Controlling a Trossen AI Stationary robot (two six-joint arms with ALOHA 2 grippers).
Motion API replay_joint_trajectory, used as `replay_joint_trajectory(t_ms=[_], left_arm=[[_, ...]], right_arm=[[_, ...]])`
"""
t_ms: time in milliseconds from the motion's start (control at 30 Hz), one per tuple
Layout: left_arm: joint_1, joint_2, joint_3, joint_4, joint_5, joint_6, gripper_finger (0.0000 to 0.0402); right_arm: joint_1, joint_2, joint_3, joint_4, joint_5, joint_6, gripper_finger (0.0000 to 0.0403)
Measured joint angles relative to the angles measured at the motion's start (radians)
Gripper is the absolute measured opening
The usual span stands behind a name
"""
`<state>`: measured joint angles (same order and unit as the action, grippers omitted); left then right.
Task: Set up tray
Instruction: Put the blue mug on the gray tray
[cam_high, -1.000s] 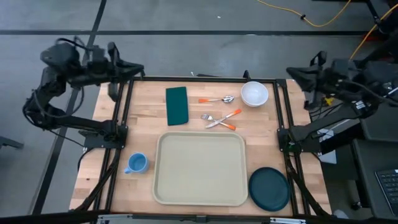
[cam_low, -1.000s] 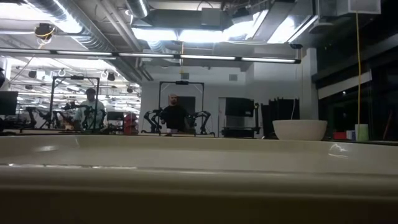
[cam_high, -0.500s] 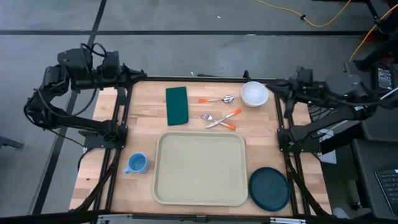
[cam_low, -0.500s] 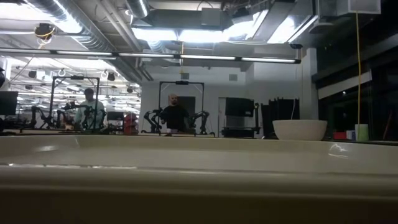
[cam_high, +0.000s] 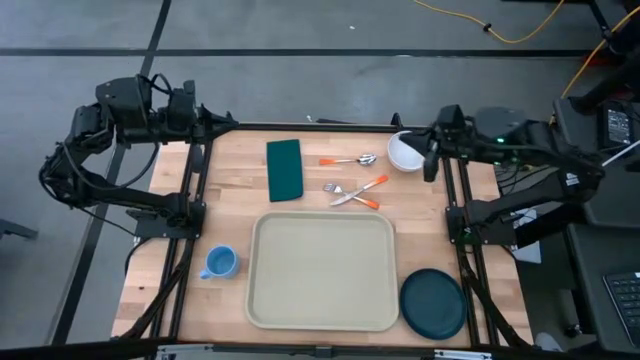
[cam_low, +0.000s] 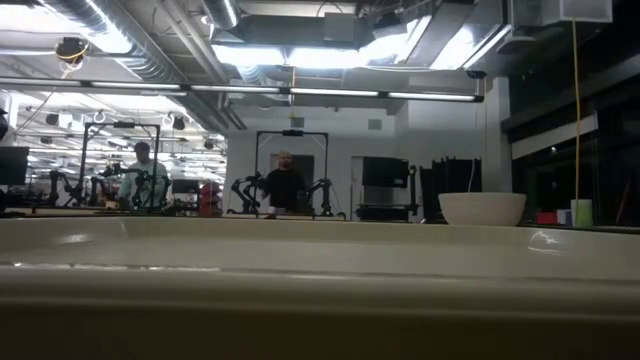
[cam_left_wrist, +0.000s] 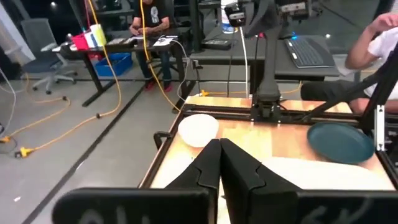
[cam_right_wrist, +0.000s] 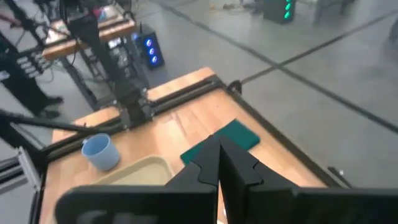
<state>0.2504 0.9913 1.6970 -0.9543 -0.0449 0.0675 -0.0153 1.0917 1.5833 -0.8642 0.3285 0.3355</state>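
The big cream tray (cam_high: 320, 270) lies flat on the near middle of the wooden table, and its rim (cam_low: 320, 270) fills the low view. My left gripper (cam_high: 222, 122) hovers shut at the far left corner, pointing across the table; its wrist view shows the shut fingers (cam_left_wrist: 219, 155). My right gripper (cam_high: 428, 150) hovers shut at the far right corner, beside the white bowl (cam_high: 405, 152). Its wrist view (cam_right_wrist: 217, 152) looks across at the tray (cam_right_wrist: 134, 171). Neither gripper touches anything.
A dark green napkin (cam_high: 285, 168) lies beyond the tray. A spoon (cam_high: 350, 159) and a crossed fork and knife (cam_high: 355, 192) lie between it and the bowl. A blue cup (cam_high: 218, 263) stands left of the tray, a dark teal plate (cam_high: 433, 303) at the tray's near right.
My right arm has swung in from beyond the table's right edge toward the far right corner, and its gripper has reached the bowl's right side. My left arm has turned its gripper toward the table's far left corner. No object has moved.
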Motion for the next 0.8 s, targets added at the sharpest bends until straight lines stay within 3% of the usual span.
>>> replay_joint_trajectory(t_ms=[200, 600, 800], left_arm=[[0.0, 0.013, 0.0, 0.002, 0.069, 0.015, 0.0003], [0.0, 0.064, 0.0, 0.022, 0.063, 0.019, 0.0003], [0.0, 0.094, 0.0, 0.011, 0.011, 0.008, 0.0004]], right_arm=[[-0.059, 0.064, 0.0, 0.0, -0.084, -0.03, 0.0006], [-0.075, 0.108, 0.0, 0.089, -0.095, -0.086, 0.0014], [-0.075, 0.112, 0.0, 0.08, -0.096, -0.101, 0.0015]])
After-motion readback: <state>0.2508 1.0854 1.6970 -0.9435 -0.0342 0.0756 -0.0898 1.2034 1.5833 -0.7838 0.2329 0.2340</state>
